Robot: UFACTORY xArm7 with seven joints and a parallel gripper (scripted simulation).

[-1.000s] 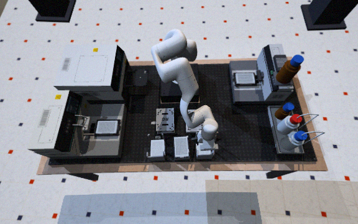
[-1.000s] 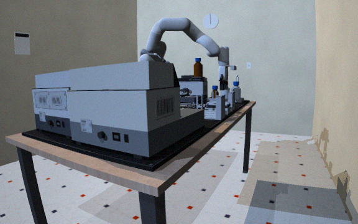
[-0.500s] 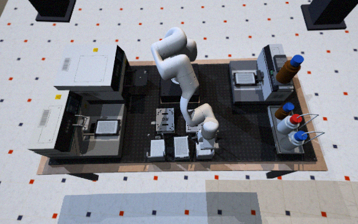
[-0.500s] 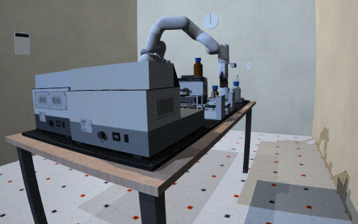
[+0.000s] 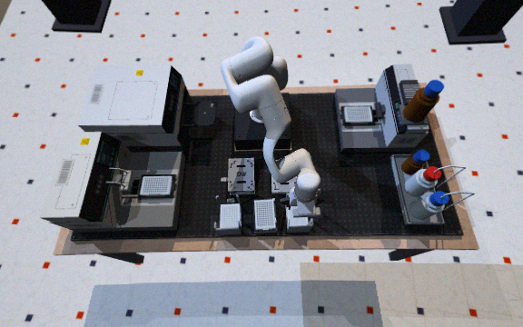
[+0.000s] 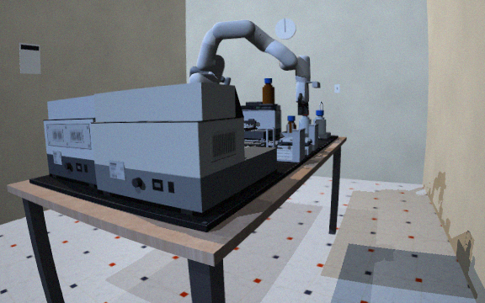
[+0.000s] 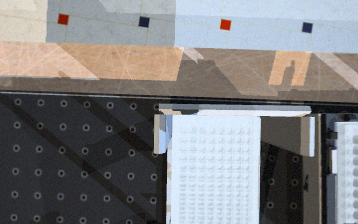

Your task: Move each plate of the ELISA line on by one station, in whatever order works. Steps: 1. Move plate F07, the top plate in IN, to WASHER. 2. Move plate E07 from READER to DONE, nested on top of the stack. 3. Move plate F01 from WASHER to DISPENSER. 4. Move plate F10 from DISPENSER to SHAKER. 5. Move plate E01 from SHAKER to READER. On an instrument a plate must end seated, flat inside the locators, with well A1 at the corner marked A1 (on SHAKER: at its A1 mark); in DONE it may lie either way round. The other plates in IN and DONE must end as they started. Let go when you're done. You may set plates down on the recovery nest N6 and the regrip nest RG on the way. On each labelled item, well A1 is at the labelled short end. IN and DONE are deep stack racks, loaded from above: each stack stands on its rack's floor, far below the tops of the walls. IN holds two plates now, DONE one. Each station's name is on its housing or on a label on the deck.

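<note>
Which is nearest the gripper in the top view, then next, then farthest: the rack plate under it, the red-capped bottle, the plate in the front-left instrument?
1. Rack plate, directly beneath the open gripper.
2. Red-capped bottle, to the right.
3. Front-left instrument's plate, far left.

text: none legible | barcode label (image 5: 96, 94) – bars only | yellow sticker (image 5: 139, 73) – unreadable

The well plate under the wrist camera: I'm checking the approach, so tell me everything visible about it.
The well plate is white, matte like plastic, with a dense grid of small round wells. It lies flat inside a walled rack near the deck's front edge, one short end toward the table edge; its far end runs out of the wrist view. Nothing grips it: the pincer is open and not visible there. Another white plate sits apart beside it.
</note>
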